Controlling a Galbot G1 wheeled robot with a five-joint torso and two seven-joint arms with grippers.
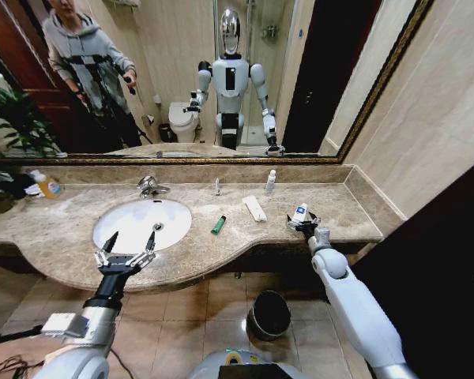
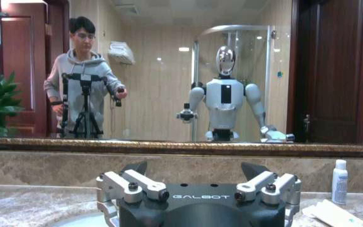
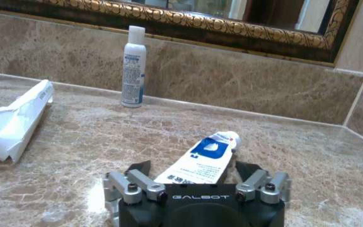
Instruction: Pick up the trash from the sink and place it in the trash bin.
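While the left gripper (image 1: 129, 242) hovers with its jaws spread wide over the front rim of the sink (image 1: 110, 227), the right gripper (image 1: 303, 223) sits low on the right part of the worktop (image 1: 63, 229) with its jaws open on either side of a blue-labelled white tube (image 3: 199, 158); the wrist view does not make clear whether they touch it. The tube lies flat on the marble, cap pointing toward the back wall. Just beyond it, near the backsplash, a small white bottle (image 3: 133, 66) stands upright, and between it and the basin a flat white packet (image 1: 254, 208) lies at an angle. A green stick (image 1: 219, 224) lies closer to the basin's right edge, well apart from both grippers, and a thin upright piece (image 1: 217, 186) stands by the backsplash next to the chrome faucet (image 1: 150, 186). At the far left of the worktop sits a yellow-orange bottle (image 1: 46, 185) beside a green plant (image 1: 12, 126). The trash bin (image 1: 269, 314) stands on the tiled floor below the curved front edge, between the two arms. A gilt-framed mirror (image 1: 182, 79) covers the wall behind.
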